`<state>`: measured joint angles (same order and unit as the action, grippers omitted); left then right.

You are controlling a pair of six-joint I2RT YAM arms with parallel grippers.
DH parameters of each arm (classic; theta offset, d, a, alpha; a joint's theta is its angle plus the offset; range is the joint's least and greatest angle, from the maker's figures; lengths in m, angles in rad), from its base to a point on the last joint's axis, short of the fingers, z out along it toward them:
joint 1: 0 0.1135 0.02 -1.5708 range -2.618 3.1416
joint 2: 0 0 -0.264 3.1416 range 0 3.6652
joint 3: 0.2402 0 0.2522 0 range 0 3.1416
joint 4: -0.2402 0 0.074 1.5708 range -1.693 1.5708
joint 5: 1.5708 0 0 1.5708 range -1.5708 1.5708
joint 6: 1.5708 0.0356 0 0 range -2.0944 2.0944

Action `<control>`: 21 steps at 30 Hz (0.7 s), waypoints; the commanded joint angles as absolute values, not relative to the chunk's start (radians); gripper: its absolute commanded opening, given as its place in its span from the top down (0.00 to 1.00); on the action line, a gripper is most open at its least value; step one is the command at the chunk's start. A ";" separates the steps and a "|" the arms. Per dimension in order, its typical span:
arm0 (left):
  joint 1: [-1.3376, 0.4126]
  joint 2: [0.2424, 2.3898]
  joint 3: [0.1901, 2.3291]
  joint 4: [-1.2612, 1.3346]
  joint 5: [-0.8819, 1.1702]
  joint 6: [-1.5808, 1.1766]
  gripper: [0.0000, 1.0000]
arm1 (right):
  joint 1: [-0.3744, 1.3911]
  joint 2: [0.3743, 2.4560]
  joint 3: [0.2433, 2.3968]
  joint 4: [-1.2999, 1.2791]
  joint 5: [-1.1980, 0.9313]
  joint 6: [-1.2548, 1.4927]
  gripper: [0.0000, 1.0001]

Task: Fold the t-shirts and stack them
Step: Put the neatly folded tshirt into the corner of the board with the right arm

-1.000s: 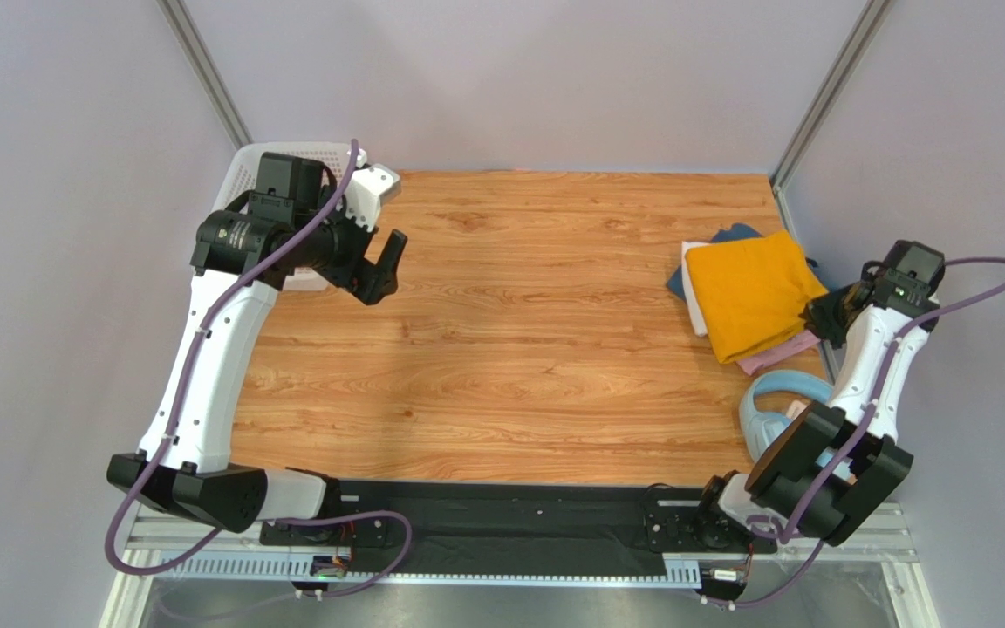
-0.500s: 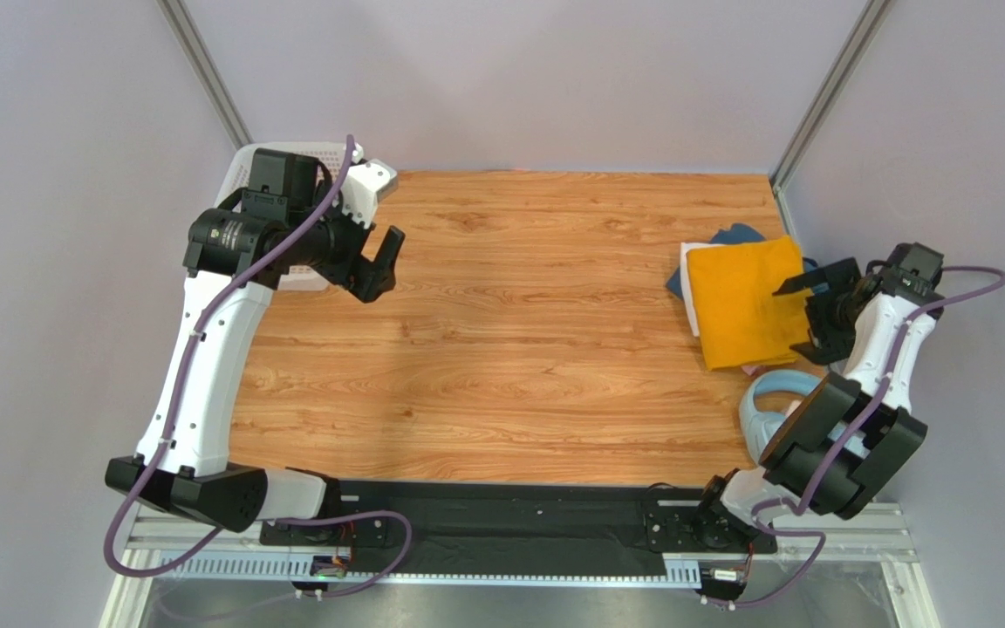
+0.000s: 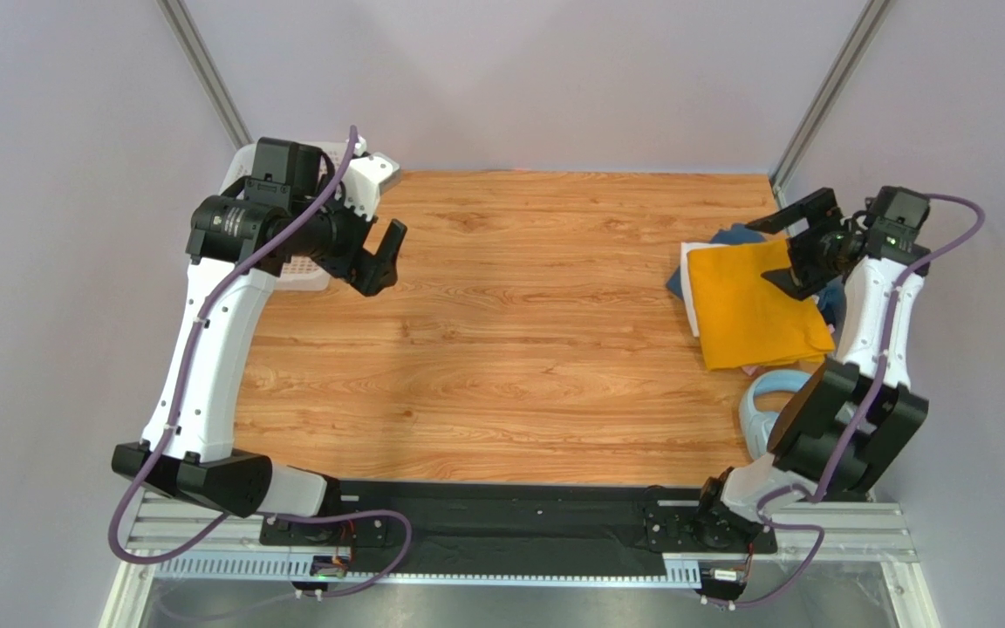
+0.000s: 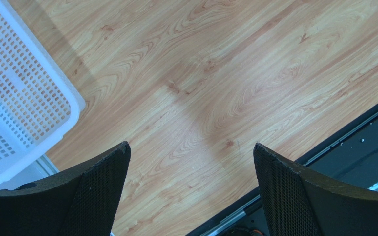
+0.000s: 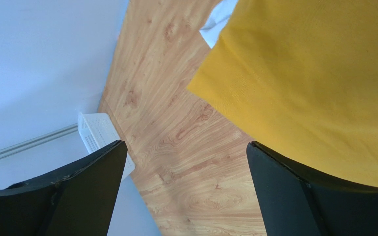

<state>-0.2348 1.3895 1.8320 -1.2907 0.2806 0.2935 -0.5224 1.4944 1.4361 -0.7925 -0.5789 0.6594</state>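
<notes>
Headphones, light-blue, over-ear [image 3: 767, 401]: near right edge of wood-grain counter [image 3: 521, 353], just in front of the shirt stack.

T-shirts, folded and stacked: mustard-yellow cloth tee [image 3: 746, 308] on top, white tee [image 3: 691, 285] showing at its left edge, dark-blue tee [image 3: 733, 236] at the far edge.

Right pincer [image 3: 792, 245]: jaws wide apart, nothing held, hovering over the stack's far right part, yellow tee directly beneath.

Left pincer [image 3: 381, 262]: jaws apart, empty, over bare counter well apart from the stack, beside white plastic mesh basket [image 4: 18, 103] at the far left corner.

Change: a second ago right pincer sat closed at the stack's near right corner; now parted and farther back. Left pincer much as before.
</notes>
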 commanded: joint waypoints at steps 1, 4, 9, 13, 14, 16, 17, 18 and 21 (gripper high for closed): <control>-0.230 1.397 1.881 -1.324 0.304 0.293 0.00 | -0.503 1.652 1.431 -0.686 -0.632 0.696 0.00; -0.230 1.416 1.881 -1.335 0.319 0.284 0.00 | -0.500 1.804 1.472 -0.652 -0.658 0.704 0.00; -0.230 1.440 1.850 -1.336 0.354 0.261 0.00 | -0.486 2.011 1.594 -0.664 -0.675 0.687 0.00; -0.230 1.440 1.813 -1.319 0.364 0.250 0.00 | -0.474 2.091 1.624 -0.667 -0.695 0.666 0.00; -0.230 1.434 1.803 -1.318 0.367 0.247 0.00 | -0.469 2.094 1.623 -0.664 -0.702 0.664 0.00; -0.230 1.431 1.779 -1.307 0.380 0.244 0.00 | -0.462 2.088 1.620 -0.664 -0.712 0.658 0.00; -0.230 1.425 1.767 -1.305 0.388 0.242 0.00 | -0.454 2.054 1.615 -0.661 -0.716 0.657 0.00; -0.230 1.425 1.764 -1.302 0.393 0.241 0.00 | -0.448 2.034 1.611 -0.655 -0.719 0.657 0.00; -0.230 1.408 1.763 -1.301 0.402 0.235 0.00 | -0.413 1.909 1.615 -0.641 -0.753 0.675 0.00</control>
<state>-0.2348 1.4456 1.7611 -1.3182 0.3595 0.2623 -0.4679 2.0354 1.6165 -0.6880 -0.7349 0.6945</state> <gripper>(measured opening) 0.995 0.998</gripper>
